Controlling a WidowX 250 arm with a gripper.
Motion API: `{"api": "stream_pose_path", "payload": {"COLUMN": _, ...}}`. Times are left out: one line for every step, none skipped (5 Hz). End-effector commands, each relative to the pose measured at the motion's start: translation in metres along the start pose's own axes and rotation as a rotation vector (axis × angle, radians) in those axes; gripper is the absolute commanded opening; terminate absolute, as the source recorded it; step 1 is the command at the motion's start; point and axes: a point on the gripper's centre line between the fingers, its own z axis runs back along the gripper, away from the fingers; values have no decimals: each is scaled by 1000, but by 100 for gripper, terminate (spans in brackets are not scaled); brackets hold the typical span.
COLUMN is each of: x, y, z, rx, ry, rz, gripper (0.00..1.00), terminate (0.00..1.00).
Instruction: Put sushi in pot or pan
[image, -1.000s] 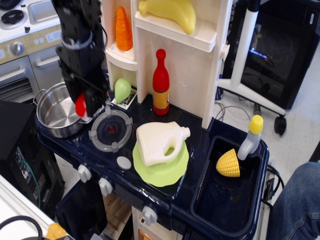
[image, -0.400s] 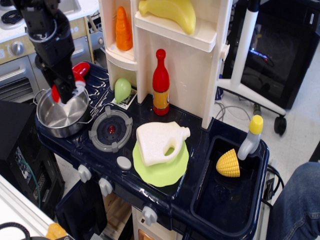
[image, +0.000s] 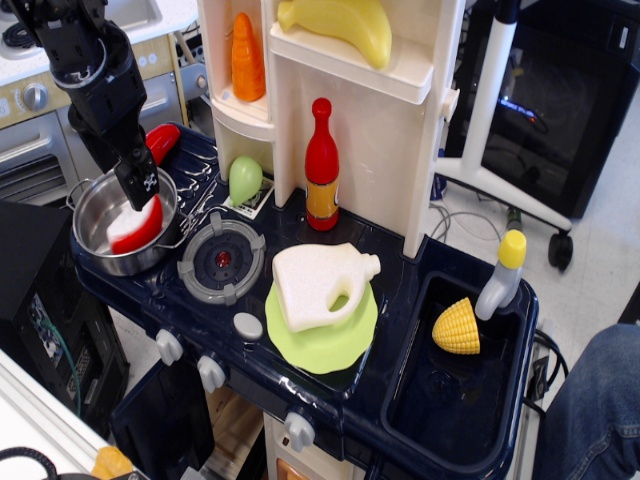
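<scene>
The sushi (image: 137, 227) lies inside the pot (image: 95, 215) at the left of the frame, tilted, its white base facing up-left and its red top toward the pot's near right wall. The gripper (image: 141, 187) hangs directly above it, at the end of a black arm coming in from the upper left corner. The fingers are too dark and bunched to read; whether they are spread or pressed together cannot be told, nor whether they touch the sushi.

The pot sits on the dark blue toy stove top (image: 400, 330), just left of the grey burner ring (image: 221, 262). A red pepper toy (image: 162, 141) lies behind the pot, near the arm. Right of the burner, a white jug (image: 318, 282) rests on a green plate (image: 322, 335). A red bottle (image: 321, 166) stands upright against the cream shelf unit (image: 400, 150). A corn cob (image: 457, 327) lies in the sink (image: 420, 400) at lower right.
</scene>
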Motion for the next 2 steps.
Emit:
{"api": "stream_pose_path", "payload": {"x": 4, "y": 6, "z": 7, "rx": 25, "ry": -20, "rz": -14, "gripper": 100, "terminate": 0}}
{"api": "stream_pose_path", "payload": {"x": 4, "y": 6, "z": 7, "rx": 25, "ry": -20, "rz": -14, "gripper": 100, "terminate": 100}}
